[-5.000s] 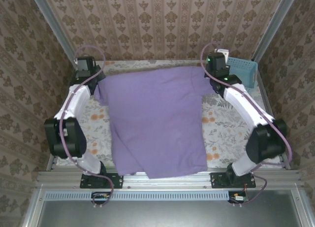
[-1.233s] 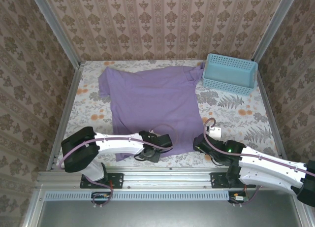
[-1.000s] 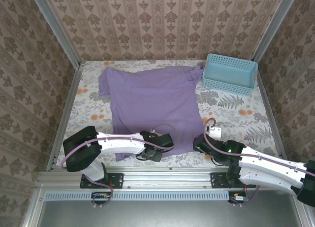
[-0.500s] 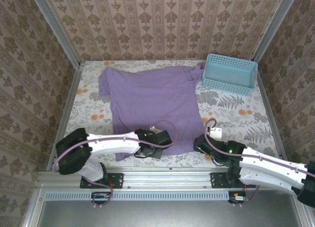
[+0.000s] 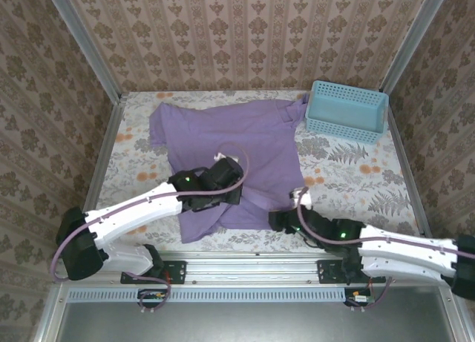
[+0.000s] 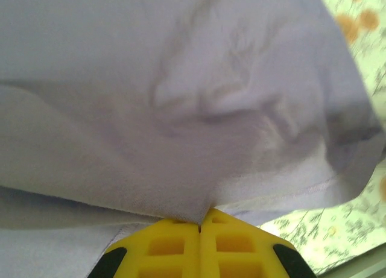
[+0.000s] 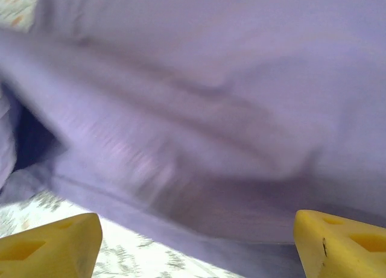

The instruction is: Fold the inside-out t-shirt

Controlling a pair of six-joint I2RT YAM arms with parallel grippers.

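Light falls softly and evenly from above in the top view, with a warm pinkish cast and only faint, soft-edged shadows on the flower-printed table surface [image 5: 356,171]. In the left wrist view, the soft lavender-purple cloth t-shirt [image 6: 181,97] looks pale, washed out and slightly unsharp, with grey-shaded creases. The right wrist view is smeared by blur, and a dark shadow sits under a raised fold.

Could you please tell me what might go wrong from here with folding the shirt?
1. The left gripper is shut on only a small pinch of the t-shirt at its fingertips, so the cloth may slip out when pulled.
2. The right gripper stands open at the shirt's near hem and holds nothing. With one side lifted alone, the fold could come out skewed and bunched.
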